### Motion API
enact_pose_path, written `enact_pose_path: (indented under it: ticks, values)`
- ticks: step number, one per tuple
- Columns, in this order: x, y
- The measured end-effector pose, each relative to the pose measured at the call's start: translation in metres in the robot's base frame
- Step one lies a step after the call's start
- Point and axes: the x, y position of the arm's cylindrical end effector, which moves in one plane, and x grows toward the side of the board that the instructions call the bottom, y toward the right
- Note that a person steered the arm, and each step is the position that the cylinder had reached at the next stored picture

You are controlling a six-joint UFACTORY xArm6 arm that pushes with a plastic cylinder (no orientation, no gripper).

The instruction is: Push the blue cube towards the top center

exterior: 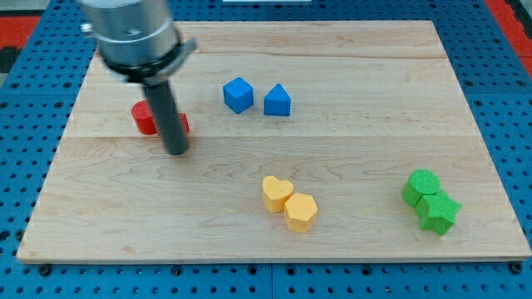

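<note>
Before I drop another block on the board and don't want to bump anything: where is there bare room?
Bare wood lies along the view's top edge above the blue cube and blue triangular block, the upper right above the green blocks, and bottom left below my tip. It is crowded around my tip by the red blocks and at the yellow pair.

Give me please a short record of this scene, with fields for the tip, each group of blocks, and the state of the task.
tip: my tip is at the view's left, in front of the red blocks, apart from the blue cube
blue cube: upper middle of the wooden board
blue triangular block: just right of the cube, small gap
red blocks: partly hidden behind the rod, shape unclear
yellow heart: touching the yellow hexagon
green blocks: two, touching, lower right
task state: cube not yet at top center
</note>
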Motion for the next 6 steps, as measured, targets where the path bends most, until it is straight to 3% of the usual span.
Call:
enact_pose_path:
  ticks: [2,6]
  values:
    - [0.005,0.017]
    - [-0.048,0.055]
